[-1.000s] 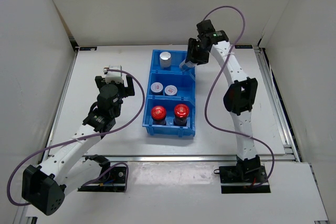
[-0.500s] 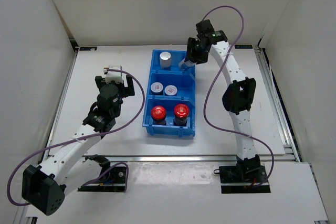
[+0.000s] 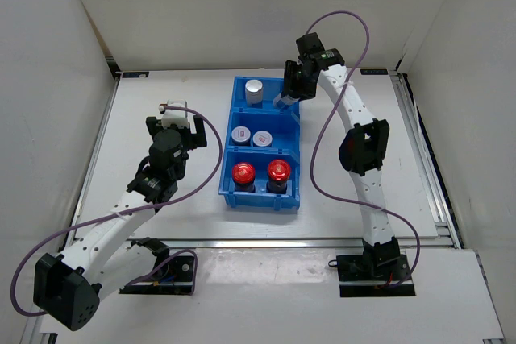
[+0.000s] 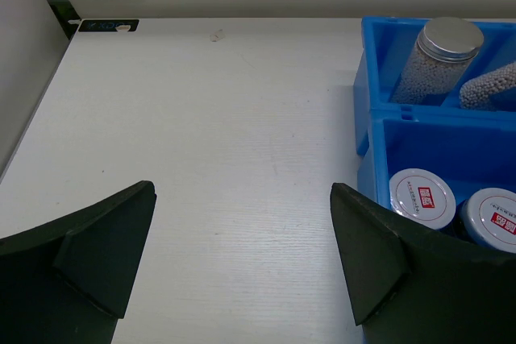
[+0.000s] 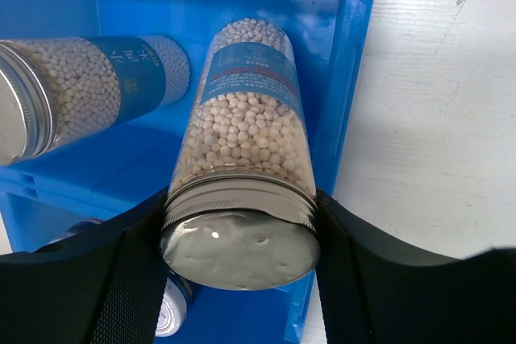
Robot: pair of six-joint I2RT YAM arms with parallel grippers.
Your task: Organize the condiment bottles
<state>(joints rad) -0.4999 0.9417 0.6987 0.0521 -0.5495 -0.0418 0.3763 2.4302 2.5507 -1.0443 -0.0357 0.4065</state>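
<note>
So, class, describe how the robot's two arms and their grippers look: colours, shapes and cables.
The left arm and the right arm are both built from slim white links joined by bulky black joints. A thin purple cable loops loosely along each arm. The left gripper and the right gripper each have two broad, matte black fingers, which look wedge-shaped in the wrist views.

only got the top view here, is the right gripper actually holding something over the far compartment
Observer: Yes. The right gripper is shut on a tall silver-capped bottle of white beads, by its cap.
Operator: where's its base
Observer: Inside the blue bin's far compartment, beside the other tall bottle.
Operator: and the left gripper
Observer: The left gripper is open and empty over bare table.
</note>
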